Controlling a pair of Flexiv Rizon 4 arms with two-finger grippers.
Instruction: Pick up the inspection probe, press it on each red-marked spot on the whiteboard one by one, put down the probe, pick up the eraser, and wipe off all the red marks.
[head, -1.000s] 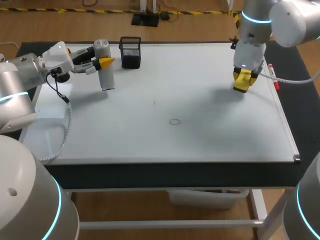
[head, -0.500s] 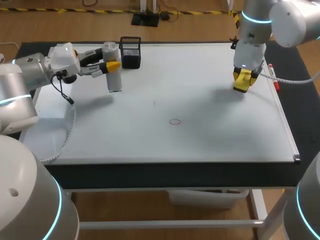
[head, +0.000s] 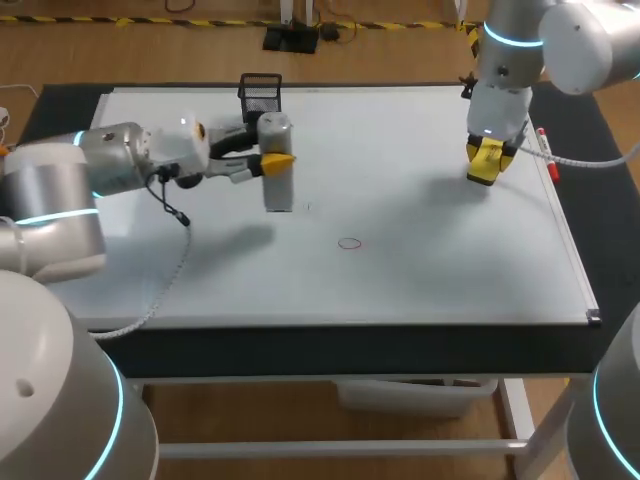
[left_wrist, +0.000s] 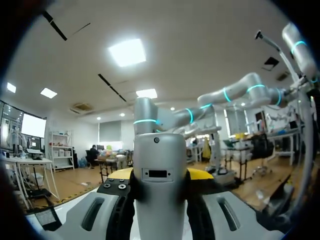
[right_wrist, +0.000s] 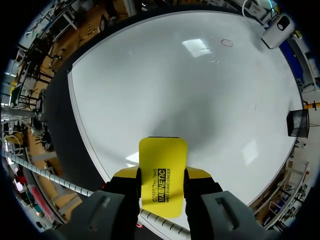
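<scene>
Whiteboard (head: 430, 280), one red circle (head: 349, 243)

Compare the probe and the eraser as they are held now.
The probe is tall, grey and upright; the eraser is a flat yellow block. The left gripper holds the probe near the whiteboard's middle, the right gripper the eraser by its right edge. Both are gripped.

I saw the table (head: 330, 348) from above: a dark top with a black front edge, standing on a white frame (head: 520, 415).
</scene>
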